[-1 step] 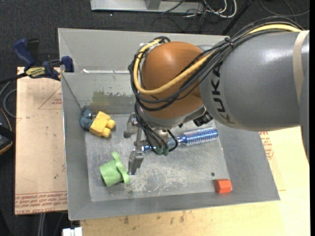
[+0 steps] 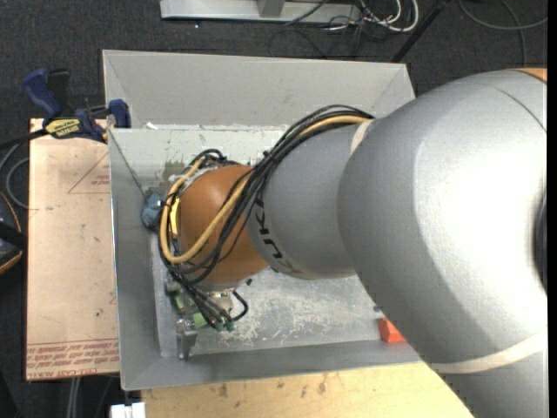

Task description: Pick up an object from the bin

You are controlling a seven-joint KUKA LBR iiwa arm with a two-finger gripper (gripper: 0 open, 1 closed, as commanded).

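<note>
Right, I'm seeing the gripper (image 2: pixel 186 336) hanging low in the lower-left corner of the bin (image 2: pixel 261 85), nothing visibly lifted yet and its grip I cannot tell, while a small blue thing (image 2: pixel 152 209) is lying by the left wall and an orange block (image 2: pixel 390 331) is sitting well apart at lower right.

the arm (image 2: pixel 418 198) comes into the bin (image 2: pixel 261 85) from the right side of the view and lies across most of its floor, covering the middle and the right part. the round wrist cover (image 2: pixel 218 225) is in the left half of the bin, with cables (image 2: pixel 184 233) looped over it. the gripper (image 2: pixel 185 336) is below the cover, low in the left corner nearest to the lower edge of the view, close to the floor. a small lump (image 2: pixel 152 209) lies left of the cover, between it and the left wall. a small block (image 2: pixel 391 331) lies well apart on the right, by the lower wall, just under the arm.
</note>
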